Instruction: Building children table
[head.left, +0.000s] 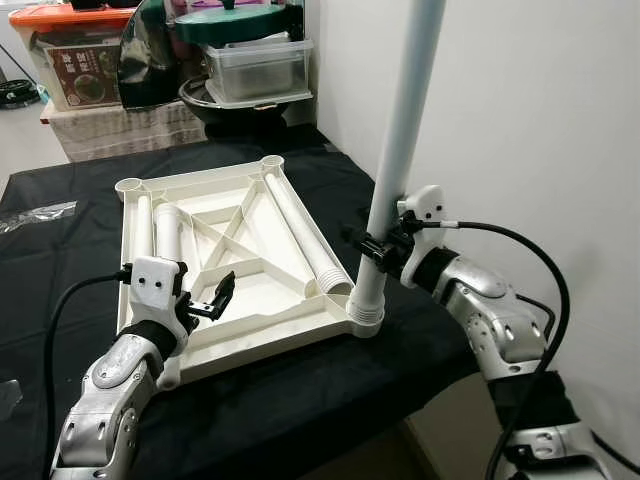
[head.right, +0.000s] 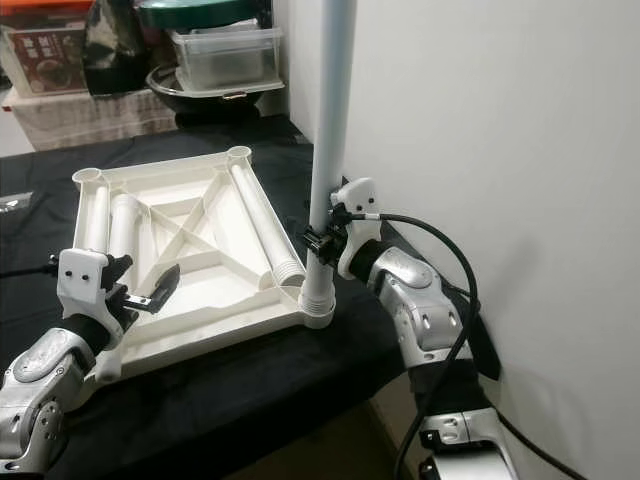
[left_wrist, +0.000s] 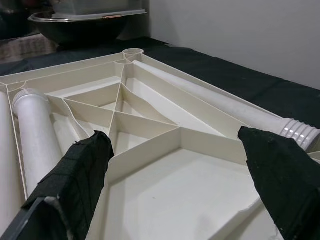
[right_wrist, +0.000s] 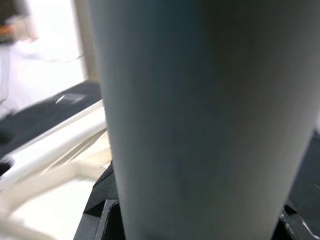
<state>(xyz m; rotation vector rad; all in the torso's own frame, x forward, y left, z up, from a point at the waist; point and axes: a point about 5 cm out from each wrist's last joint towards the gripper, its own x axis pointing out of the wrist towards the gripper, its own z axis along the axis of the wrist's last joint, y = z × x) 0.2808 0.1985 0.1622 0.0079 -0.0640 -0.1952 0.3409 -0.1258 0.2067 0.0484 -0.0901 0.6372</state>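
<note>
A white plastic tabletop (head.left: 255, 335) lies upside down on the black-covered table, its ribbed underside facing up. One white leg (head.left: 400, 130) stands upright in the near right corner socket (head.left: 366, 318). My right gripper (head.left: 376, 253) is shut on that leg just above the socket; the leg's tube (right_wrist: 200, 115) is close up in the right wrist view. Loose legs lie inside the tabletop: one long leg (head.left: 300, 230) along the right side, two legs (head.left: 160, 235) on the left. My left gripper (head.left: 212, 298) hovers open over the near left part, holding nothing; its fingers (left_wrist: 75, 175) stand wide apart.
A white wall (head.left: 520, 120) runs close along the right. Behind the table stand stacked storage boxes (head.left: 80, 55), a clear lidded container (head.left: 258, 65) and a dark bowl (head.left: 215, 100). The table's front edge (head.left: 330, 430) is just below the tabletop.
</note>
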